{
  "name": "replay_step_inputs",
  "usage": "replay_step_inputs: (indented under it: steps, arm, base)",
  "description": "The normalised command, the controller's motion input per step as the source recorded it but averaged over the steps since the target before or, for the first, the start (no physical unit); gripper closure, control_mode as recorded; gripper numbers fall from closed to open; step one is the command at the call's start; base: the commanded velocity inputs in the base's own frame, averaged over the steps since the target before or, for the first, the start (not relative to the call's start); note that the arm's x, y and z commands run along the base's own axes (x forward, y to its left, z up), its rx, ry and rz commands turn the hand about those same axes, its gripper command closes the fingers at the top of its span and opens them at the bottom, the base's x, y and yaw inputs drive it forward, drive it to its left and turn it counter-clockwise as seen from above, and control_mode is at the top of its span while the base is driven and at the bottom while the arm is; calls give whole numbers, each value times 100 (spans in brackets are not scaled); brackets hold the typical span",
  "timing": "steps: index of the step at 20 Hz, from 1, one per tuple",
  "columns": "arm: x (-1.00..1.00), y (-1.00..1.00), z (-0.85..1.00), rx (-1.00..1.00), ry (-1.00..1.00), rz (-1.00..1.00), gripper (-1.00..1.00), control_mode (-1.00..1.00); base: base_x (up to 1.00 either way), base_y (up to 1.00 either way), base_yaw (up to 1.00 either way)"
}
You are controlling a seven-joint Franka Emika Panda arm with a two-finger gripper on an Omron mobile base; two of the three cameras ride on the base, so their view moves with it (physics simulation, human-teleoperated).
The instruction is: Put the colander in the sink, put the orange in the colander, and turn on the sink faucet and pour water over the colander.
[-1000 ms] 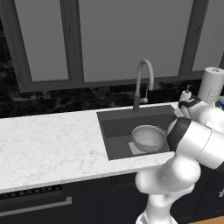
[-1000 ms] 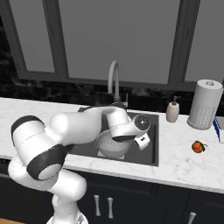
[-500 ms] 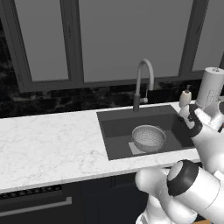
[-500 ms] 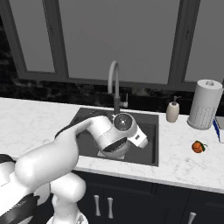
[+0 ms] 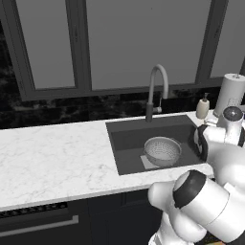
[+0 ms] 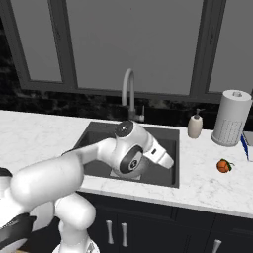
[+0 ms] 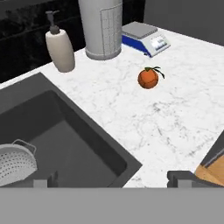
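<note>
Silver-grey perforated metal, the round colander (image 5: pixel 162 151) already sits on the floor of the dark grey rectangular sink (image 5: pixel 125 139), below and in front of the tall grey gooseneck faucet (image 5: pixel 156 89). So the step in hand appears to be fetching the small round orange (image 7: pixel 148 78) with its dark stem spot. That fruit lies on the white marble tabletop (image 7: pixel 170 113) to the right of the basin, well apart from the colander, near a blue-and-white kitchen scale (image 7: pixel 146 38) and a tall white paper-towel roll (image 7: pixel 100 27). A small white soap-pump bottle (image 7: pixel 60 45) stands beside the roll at the sink's corner.

In the hand view the end effector (image 7: pixel 111 179) shows its two dark tips spread about as wide as they go, with nothing between them. It hangs over the sink's right edge, with the orange ahead of it and off to one side.

To do this well, the arm should carry the hand across the tabletop until the orange sits midway between the tips, then descend straight down. A round fruit is likely to roll if one finger touches first, so an even, centred approach matters. The jaws should close around its widest part, gently, and the lift should clear the sink rim before swinging back over the colander.
</note>
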Motion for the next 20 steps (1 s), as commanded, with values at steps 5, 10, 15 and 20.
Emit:
replay_step_inputs:
  steps: [5,10,15,20]
  arm:
    - [0,-93,1,12,10,-31,-100,-100]
    - [0,-72,21,8,11,-10,-100,-100]
    - [0,-72,5,6,11,-2,-100,-100]
    - [0,-73,0,13,2,0,-100,-100]
  base:
    - [0,0,0]
    - [0,0,0]
    - [0,0,0]
    - [0,0,0]
